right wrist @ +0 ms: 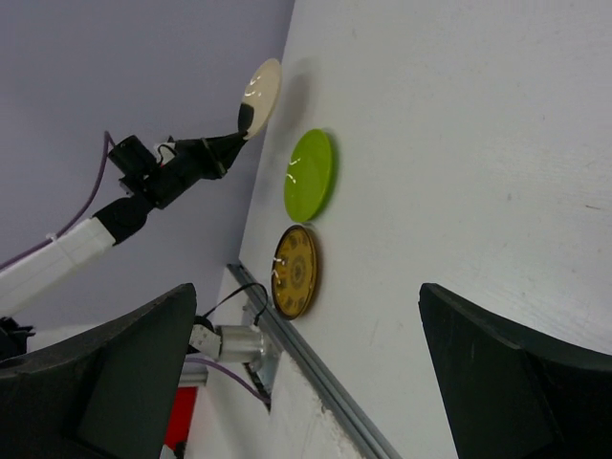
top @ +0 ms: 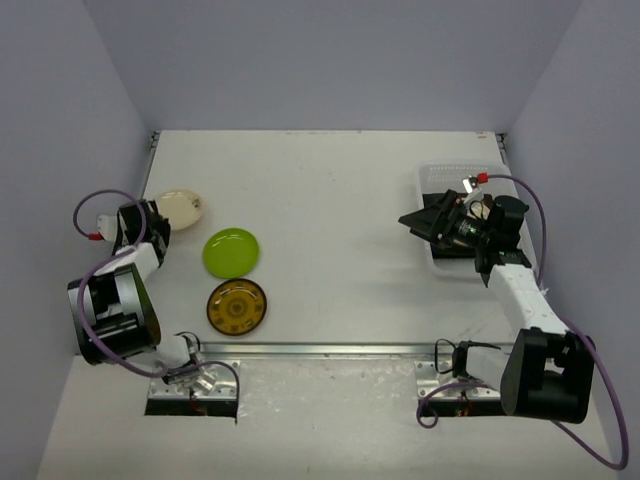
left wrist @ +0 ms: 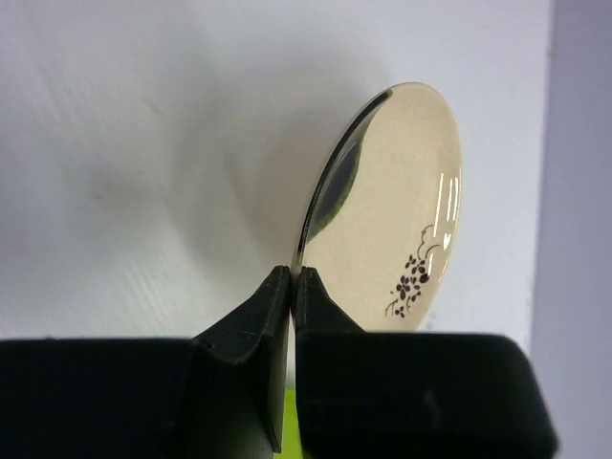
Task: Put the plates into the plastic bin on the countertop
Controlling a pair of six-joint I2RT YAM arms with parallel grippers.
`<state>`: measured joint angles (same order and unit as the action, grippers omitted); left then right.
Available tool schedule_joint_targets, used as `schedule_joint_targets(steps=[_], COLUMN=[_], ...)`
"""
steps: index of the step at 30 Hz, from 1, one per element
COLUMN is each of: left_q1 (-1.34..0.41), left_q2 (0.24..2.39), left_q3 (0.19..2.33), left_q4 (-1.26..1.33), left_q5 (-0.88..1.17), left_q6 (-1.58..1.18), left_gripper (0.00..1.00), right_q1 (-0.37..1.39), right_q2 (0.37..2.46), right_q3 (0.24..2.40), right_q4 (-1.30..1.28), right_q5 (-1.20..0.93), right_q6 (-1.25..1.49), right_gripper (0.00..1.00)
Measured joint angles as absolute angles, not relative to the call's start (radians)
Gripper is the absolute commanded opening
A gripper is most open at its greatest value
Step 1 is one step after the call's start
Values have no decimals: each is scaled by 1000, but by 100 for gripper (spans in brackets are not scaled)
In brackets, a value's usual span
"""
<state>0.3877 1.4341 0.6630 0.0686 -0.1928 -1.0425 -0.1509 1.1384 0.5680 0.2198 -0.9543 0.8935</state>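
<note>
My left gripper (top: pixel 168 213) is shut on the rim of a round cream plate (top: pixel 183 207) with a small dark flower sprig, and holds it tilted above the countertop at the far left. The plate is right of centre in the left wrist view (left wrist: pixel 402 220), pinched at its near edge by the fingers (left wrist: pixel 316 306). A lime green plate (top: pixel 231 252) and an amber-patterned plate (top: pixel 237 306) lie flat on the countertop (top: pixel 330 200). My right gripper (top: pixel 418 220) is open and empty, beside the plastic bin (top: pixel 432 180) at the right; dark plates in the bin are mostly hidden by the arm.
A metal rail (top: pixel 320 350) runs along the near edge of the countertop. Grey walls close the left, back and right sides. The right wrist view shows the green plate (right wrist: pixel 310 174), the amber plate (right wrist: pixel 295 272) and the cream plate (right wrist: pixel 260 96) in the left gripper.
</note>
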Motion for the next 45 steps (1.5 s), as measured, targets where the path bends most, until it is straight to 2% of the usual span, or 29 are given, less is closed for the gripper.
schedule_joint_targets(steps=[4,9,16,19,22,24,25,29,31,32,33,34,37,38,39,40,45], left_q1=[357,274,-27,-98,-164,-207,-229,-271,-274,-277,-279,-281,-286,-288,-291,-293,-295], left_q2=[1374,1378,1386,1384,1381,1377,1372,1320,1301,1296,1295,1295,1295,1294,1291,1282,1152], left_q3=[639,644,659,634,605,602,602,602,602,602,603,604,610,619,628,640,708], left_q4=[166,258,332,396,423,417,414,400,399,398,394,387,361,349,333,302,63], left_q5=[-106,99,350,426,461,469,469,472,473,472,472,470,466,466,460,445,274], left_q6=[-1012,-953,-898,-912,-924,-921,-917,-899,-889,-883,-877,-871,-858,-853,-843,-829,-761], left_gripper=[0,0,0,0,0,0,0,0,1,4,10,18,70,85,94,100,100], right_q1=[-150,-97,83,122,146,167,180,221,233,239,244,250,259,259,258,254,152], right_q2=[1164,1241,1340,1378,1422,1454,1469,1529,1544,1549,1552,1555,1559,1560,1559,1558,1496], right_q3=[550,550,710,771,789,793,794,797,797,798,800,804,811,811,810,809,744], right_q4=[325,470,327,285,270,257,252,258,265,270,277,286,312,313,313,314,313], right_q5=[-1010,-1064,-970,-914,-873,-852,-843,-833,-831,-829,-828,-827,-811,-803,-793,-785,-743], right_q6=[955,1031,922,876,857,850,849,864,873,877,888,894,913,920,925,932,976], right_gripper=[99,99,99,99,90,77,66,56,36,15,5,0,0,0,0,0,0])
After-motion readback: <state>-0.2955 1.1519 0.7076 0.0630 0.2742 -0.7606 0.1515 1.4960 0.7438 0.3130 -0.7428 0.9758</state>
